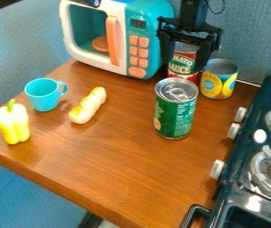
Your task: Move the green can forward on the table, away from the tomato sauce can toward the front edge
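"Looking at the black gripper point(184, 67), where is it?"

"It hangs from the top of the view, over the back of the wooden counter point(120, 153), and its two fingers point down."

"Are they wide or narrow?"

"Wide apart. The red can point(181, 67) stands upright in the gap that they frame, with the right-hand finger partly covering its side. I can't tell whether either finger touches it."

"What else is close to them?"

"Just right of the fingers stands a yellow and blue can point(217, 82). In front of them, nearer the camera, there's a green can point(174, 113), upright, with a pull ring on its silver top."

"And on their left?"

"A toy microwave point(148, 26), white and turquoise, with an orange handle point(112, 40) and orange buttons point(142, 52). Behind its door there's a round orange piece point(101, 43)."

"Anything farther out?"

"Left of the fingers and nearer the camera lies a long, pale yellow toy food piece point(88, 106), at a slant. Beyond it, farther left, is a turquoise cup point(43, 94), upright, its handle towards the fingers' side. Near that stands a yellow pepper point(13, 124) with a green stem."

"And to their right?"

"Past the yellow and blue can, a dark toy stove point(236, 196) with pale knobs and round burners runs towards the camera."
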Tool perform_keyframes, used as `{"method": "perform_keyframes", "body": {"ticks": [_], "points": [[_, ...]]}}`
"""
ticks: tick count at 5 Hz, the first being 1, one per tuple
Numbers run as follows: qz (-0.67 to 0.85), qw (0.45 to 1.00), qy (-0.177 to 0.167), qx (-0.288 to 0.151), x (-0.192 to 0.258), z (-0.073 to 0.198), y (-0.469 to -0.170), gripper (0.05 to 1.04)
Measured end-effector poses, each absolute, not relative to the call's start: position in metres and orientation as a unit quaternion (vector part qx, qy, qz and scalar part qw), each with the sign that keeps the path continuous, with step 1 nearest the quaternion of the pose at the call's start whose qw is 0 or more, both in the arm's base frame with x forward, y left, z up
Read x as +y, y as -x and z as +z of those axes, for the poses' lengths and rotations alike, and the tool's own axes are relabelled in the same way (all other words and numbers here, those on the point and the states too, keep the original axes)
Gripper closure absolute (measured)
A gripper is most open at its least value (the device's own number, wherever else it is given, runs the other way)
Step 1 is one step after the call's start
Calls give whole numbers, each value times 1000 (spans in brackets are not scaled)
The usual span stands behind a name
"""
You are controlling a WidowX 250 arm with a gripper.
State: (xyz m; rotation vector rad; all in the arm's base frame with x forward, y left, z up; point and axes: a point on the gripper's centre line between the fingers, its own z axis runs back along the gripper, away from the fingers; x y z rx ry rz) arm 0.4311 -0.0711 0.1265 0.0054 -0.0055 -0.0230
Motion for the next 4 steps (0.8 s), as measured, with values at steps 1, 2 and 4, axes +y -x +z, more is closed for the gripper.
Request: {"method": "perform_keyframes", "body": {"ticks": [1,2,4], "points": [[-1,1000,3,-19,-66,126,-438,83],[38,999,-25,-30,-58,111,-440,83],[73,995,-50,-54,-67,92,-441,83]]}}
